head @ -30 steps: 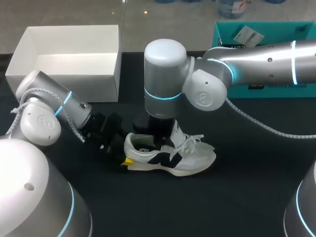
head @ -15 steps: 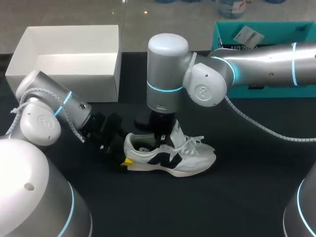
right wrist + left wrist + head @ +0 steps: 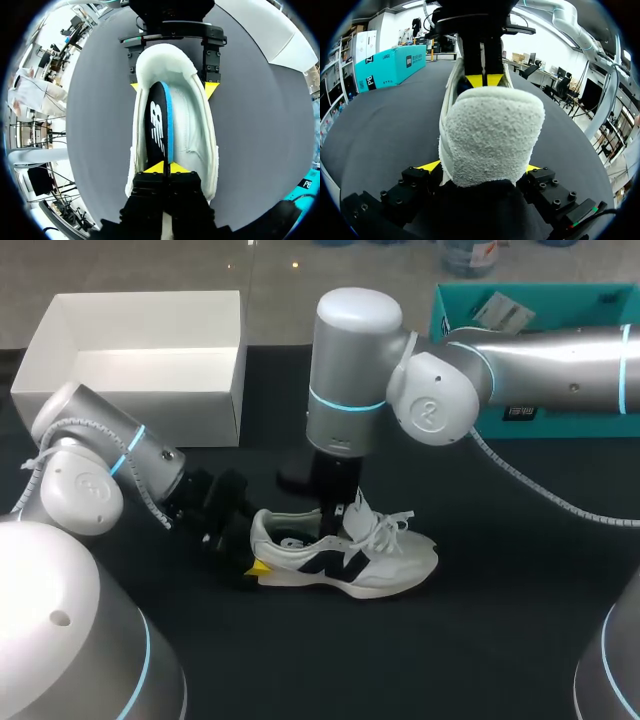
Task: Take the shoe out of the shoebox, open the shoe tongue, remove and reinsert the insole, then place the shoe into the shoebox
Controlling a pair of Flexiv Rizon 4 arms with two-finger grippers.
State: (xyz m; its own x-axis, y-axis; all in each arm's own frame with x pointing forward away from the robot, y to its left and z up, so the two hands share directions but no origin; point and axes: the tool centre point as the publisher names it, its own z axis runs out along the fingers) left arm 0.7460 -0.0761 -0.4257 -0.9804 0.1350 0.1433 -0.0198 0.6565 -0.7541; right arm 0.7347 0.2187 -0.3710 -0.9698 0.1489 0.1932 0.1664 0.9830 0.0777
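A white shoe (image 3: pixel 375 562) with a dark side logo lies on the black table, toe to the right. My left gripper (image 3: pixel 250 555) holds its heel (image 3: pixel 490 135), one yellow-tipped finger (image 3: pixel 427 166) pressed on each side. From above, my right gripper (image 3: pixel 164 168) reaches into the shoe's mouth and is shut on the black, blue-edged insole (image 3: pixel 157 122). The insole stands on edge inside the shoe (image 3: pixel 197 125). The head view shows my right gripper (image 3: pixel 336 525) just behind the upturned tongue, while the left wrist view has its yellow tips (image 3: pixel 482 80) beyond the heel. The open white shoebox (image 3: pixel 215 415) stands at the back left.
A teal box (image 3: pixel 530 310) sits at the table's back right, also seen in the left wrist view (image 3: pixel 390 65). Black table (image 3: pixel 480 640) spreads out in front of and to the right of the shoe.
My right gripper has shut on the insole, and its arm has shifted a little to the right and up. The left arm and the shoe have stayed put.
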